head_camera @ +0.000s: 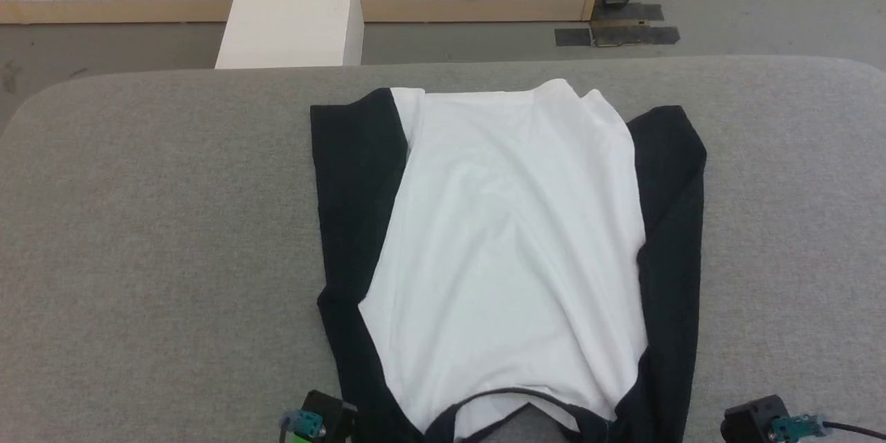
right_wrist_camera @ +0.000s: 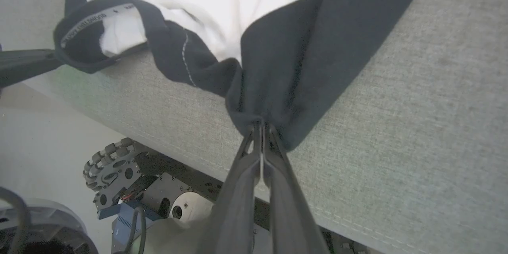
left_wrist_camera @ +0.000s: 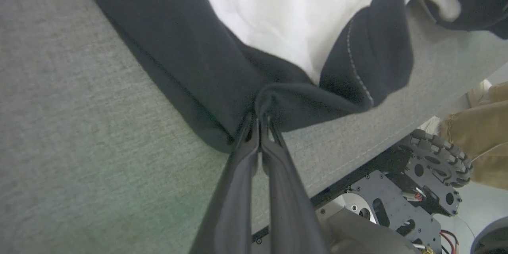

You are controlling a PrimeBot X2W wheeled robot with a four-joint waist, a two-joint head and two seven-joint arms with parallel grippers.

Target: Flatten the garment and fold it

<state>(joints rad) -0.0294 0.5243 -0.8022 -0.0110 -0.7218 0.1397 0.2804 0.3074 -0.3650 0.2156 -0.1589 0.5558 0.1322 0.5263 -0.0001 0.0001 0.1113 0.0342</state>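
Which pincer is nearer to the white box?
Left. The left pincer grips the garment at its near left corner, roughly facing the white box; the right pincer grips its near right corner, farther sideways.

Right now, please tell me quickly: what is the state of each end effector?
Left end effector: closed on a black edge of the soft white-and-black cloth garment.
Right end effector: closed on another black edge of the same garment.

White-and-black garment (head_camera: 509, 249) lies spread, slightly wrinkled.
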